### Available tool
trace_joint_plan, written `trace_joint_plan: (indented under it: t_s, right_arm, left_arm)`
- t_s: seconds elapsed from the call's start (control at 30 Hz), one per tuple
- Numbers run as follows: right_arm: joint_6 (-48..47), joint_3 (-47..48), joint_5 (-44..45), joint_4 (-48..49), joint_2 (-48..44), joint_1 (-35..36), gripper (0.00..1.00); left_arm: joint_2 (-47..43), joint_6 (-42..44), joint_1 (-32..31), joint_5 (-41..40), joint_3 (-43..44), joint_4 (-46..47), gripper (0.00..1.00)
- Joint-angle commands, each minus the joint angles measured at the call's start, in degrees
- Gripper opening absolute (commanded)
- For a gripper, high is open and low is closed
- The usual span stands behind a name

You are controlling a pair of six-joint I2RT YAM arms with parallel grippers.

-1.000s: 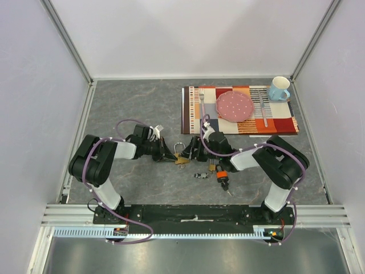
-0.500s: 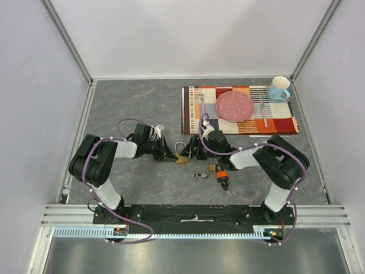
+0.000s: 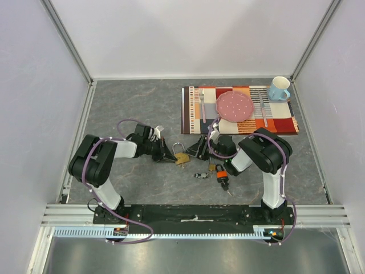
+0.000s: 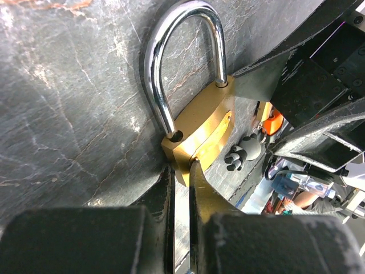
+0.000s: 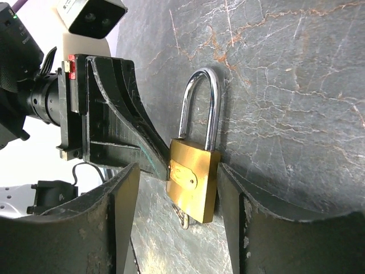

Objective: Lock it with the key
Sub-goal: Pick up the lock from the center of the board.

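A brass padlock [image 5: 193, 185] lies flat on the grey table [image 5: 296, 68] between both arms; it looks rigid, dense and slippery. The left claw [image 4: 181, 174] is clenched, its tips touching the lock's body. The released right claw [image 5: 178, 171] is beside the brass sides, probably the surest hold.

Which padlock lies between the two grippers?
The brass padlock with the silver shackle, between the left gripper and right gripper; the orange padlock lies apart, nearer the arm bases.
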Motion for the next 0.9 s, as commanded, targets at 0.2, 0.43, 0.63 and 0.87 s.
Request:
trace_joint_plan:
  t_s: [0.2,0.43,0.63,0.87]
  right_arm:
    - [-9.95,-0.89,-1.21,-30.63,-9.00,2.31,0.61]
    - [-16.02,1.84,1.51,-45.22,-16.76,2.31,0.64]
    - [-17.95,3.51,5.03,-51.12,-24.05,0.38,0.72]
    - [-22.43,4.30,7.05,-57.71,-34.24,-5.33,0.98]
  left_arm:
    - [-5.81,2.37,-1.04,-8.25,-0.03,-2.84,0.35]
    - [-9.86,4.38,-1.21,-10.44,0.76,-7.23,0.53]
    - [-11.45,7.55,-8.04,-22.20,5.23,-17.32,0.59]
    - [-10.13,4.48,-17.37,-40.41,12.79,-27.18,0.80]
